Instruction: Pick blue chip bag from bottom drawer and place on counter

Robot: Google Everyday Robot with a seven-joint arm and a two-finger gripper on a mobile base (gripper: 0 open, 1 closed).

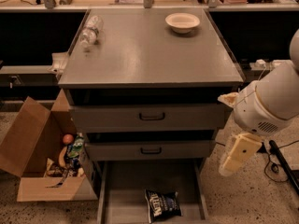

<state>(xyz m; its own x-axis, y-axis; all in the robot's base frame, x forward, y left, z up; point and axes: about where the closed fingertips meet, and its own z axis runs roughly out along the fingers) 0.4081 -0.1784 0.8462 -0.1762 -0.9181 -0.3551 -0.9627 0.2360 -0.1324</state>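
One blue chip bag [162, 205] lies on the floor of the open bottom drawer [126, 190], near its front edge. The gripper [237, 154] hangs off the cabinet's right edge, level with the two shut drawers [152, 117], holding nothing; it is open. On the counter [149, 55], one bottle [90, 31] lies by the far left corner and one white bowl [182, 22] sits near the far right corner.

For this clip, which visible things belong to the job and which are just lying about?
Job: blue chip bag lying in the bottom drawer; counter; gripper, right of the drawers.
Lying about: white bowl, plastic bottle, cardboard box of groceries.
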